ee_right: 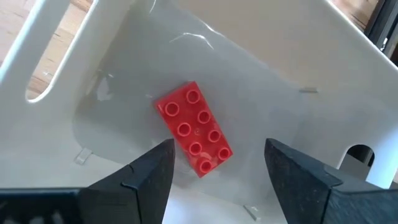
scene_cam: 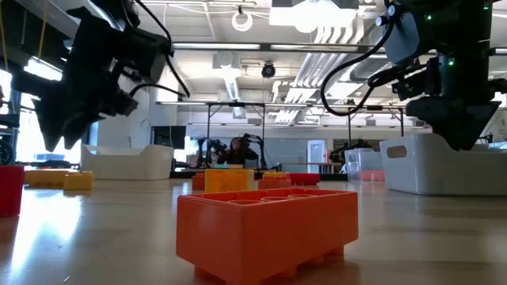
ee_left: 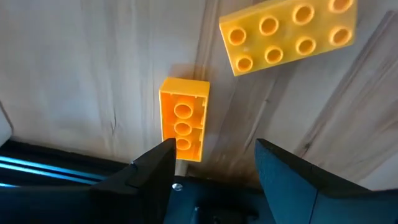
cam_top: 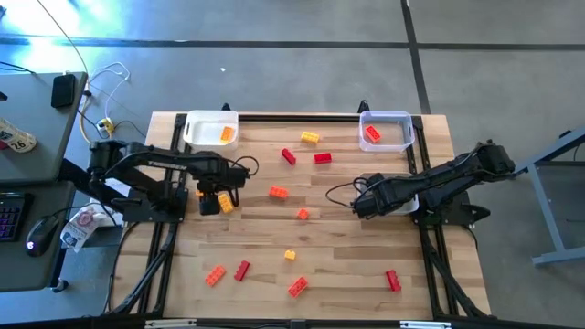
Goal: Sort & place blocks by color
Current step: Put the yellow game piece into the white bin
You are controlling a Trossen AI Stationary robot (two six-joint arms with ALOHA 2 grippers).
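My left gripper [cam_top: 218, 194] is open and points down, raised over two bricks at the table's left. In the left wrist view [ee_left: 214, 155], a small yellow-orange brick [ee_left: 183, 124] lies on the wood just off one fingertip. A larger yellow brick [ee_left: 289, 31] lies beyond it. My right gripper [cam_top: 361, 201] is open and empty at mid-table on the right. In its wrist view [ee_right: 217, 155] it faces the white tray [ee_right: 323, 68] beneath it, where a red brick [ee_right: 196, 127] lies flat, studs up.
A white tray [cam_top: 211, 130] at the far left holds an orange-yellow brick [cam_top: 226, 134]. The tray under my right gripper [cam_top: 386, 131] holds the red brick [cam_top: 372, 134]. Several red, orange and yellow bricks are scattered on the wood, among them an orange one [scene_cam: 265, 229] near the front edge.
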